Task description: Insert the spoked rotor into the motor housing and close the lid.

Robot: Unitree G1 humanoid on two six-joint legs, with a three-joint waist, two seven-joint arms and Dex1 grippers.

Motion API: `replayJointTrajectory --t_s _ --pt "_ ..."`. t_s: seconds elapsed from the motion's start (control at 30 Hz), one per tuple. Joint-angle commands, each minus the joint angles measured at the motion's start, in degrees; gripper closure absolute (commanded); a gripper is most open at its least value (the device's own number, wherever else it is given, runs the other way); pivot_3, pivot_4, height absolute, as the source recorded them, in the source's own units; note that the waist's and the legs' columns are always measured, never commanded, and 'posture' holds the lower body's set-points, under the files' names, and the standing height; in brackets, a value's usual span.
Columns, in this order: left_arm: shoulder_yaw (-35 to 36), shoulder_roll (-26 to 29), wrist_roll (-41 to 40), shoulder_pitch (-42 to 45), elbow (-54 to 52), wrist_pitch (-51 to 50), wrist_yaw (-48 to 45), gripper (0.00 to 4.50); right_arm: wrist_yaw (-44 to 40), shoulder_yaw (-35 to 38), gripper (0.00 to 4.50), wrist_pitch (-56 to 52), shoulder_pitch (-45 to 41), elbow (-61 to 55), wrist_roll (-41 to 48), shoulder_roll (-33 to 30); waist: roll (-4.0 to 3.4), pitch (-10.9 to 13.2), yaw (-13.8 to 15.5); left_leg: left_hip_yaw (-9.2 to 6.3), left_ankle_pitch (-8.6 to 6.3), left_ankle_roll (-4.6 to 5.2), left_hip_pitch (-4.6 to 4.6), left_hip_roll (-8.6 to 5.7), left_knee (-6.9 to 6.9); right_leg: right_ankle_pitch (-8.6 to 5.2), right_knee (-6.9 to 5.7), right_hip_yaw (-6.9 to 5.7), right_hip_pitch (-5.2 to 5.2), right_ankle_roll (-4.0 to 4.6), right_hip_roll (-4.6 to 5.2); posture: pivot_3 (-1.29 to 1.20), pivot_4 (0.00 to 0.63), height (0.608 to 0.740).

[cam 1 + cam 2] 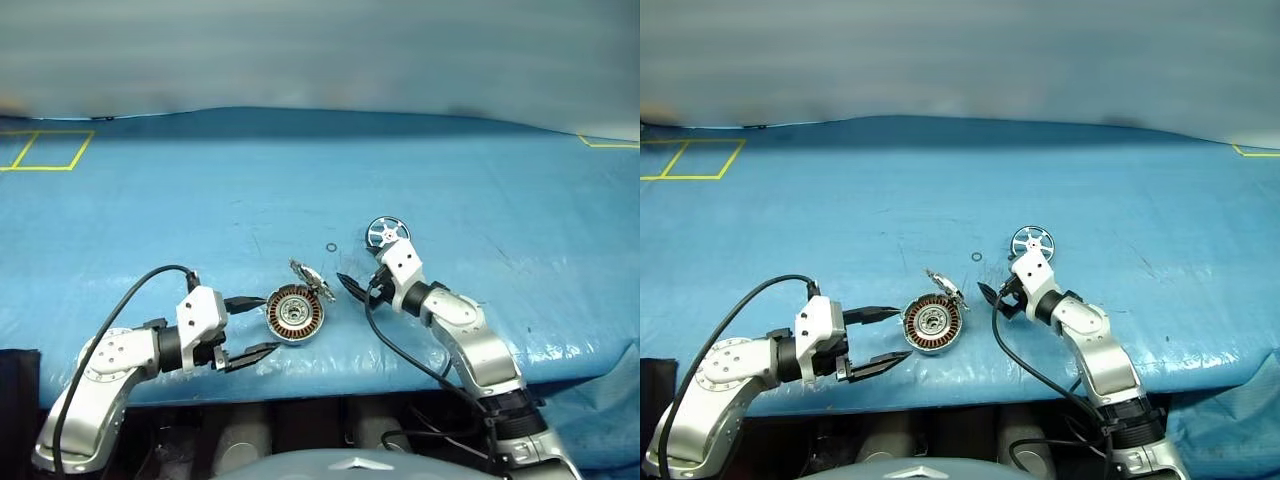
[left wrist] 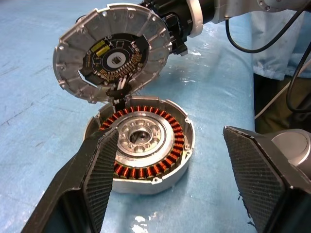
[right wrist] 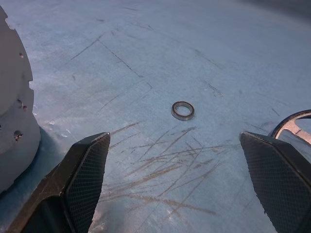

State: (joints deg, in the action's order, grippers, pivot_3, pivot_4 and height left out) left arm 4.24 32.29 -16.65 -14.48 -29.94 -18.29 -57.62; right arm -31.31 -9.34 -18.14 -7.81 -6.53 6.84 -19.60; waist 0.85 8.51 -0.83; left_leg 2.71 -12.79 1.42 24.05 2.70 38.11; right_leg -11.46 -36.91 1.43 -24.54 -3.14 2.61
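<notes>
Housing [image 2: 146, 145] sits between wide left fingers [image 2: 99, 179]; right fingers [image 3: 87, 179] wide, empty.

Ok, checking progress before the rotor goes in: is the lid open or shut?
Open. The lid stands raised off the motor housing, with the copper windings exposed.

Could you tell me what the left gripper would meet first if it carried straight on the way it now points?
Most likely the motor housing: it lies just ahead of the open left gripper, roughly between its fingers, with the raised lid standing behind.
</notes>
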Motion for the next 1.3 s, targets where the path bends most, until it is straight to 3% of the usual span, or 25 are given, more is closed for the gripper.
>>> replayJointTrajectory --t_s 0.03,0.43,1.2,1.3 --pt "1.50 -1.08 -0.12 -1.12 0.81 4.22 3.14 0.85 -0.16 -0.08 0.00 0.24 -1.44 0.14 0.07 0.58 0.01 0.00 0.01 0.00 0.00 0.00 -0.08 0.00 -0.02 0.00 0.02 0.00 0.02 0.00 0.02 0.00 0.150 0.740" --pt "-2.26 -6.36 2.86 -4.29 11.60 23.04 7.29 0.85 3.58 0.33 0.00 -0.10 -7.59 12.20 -0.46 6.87 0.02 -0.01 -0.39 0.18 -0.01 -0.01 -0.08 0.00 -0.24 0.01 0.01 0.01 0.06 0.06 0.04 0.00 0.150 0.740" --pt "-4.66 -6.91 3.30 -1.65 20.48 30.47 9.35 0.85 9.27 -0.64 0.00 10.61 -16.24 34.21 -6.40 14.46 0.02 -0.03 -1.37 0.13 -0.01 -0.01 -0.22 0.10 -0.28 0.03 0.03 0.00 -0.03 0.09 0.05 0.00 0.150 0.740" --pt "-5.45 -7.01 3.78 -0.94 21.14 30.61 9.89 0.81 10.03 -0.64 0.91 11.06 -16.03 35.15 -7.11 14.52 0.02 -0.05 -1.39 0.12 -0.01 -0.02 -0.27 0.21 -0.28 0.06 0.03 0.00 -0.02 0.14 0.04 0.00 0.150 0.740"
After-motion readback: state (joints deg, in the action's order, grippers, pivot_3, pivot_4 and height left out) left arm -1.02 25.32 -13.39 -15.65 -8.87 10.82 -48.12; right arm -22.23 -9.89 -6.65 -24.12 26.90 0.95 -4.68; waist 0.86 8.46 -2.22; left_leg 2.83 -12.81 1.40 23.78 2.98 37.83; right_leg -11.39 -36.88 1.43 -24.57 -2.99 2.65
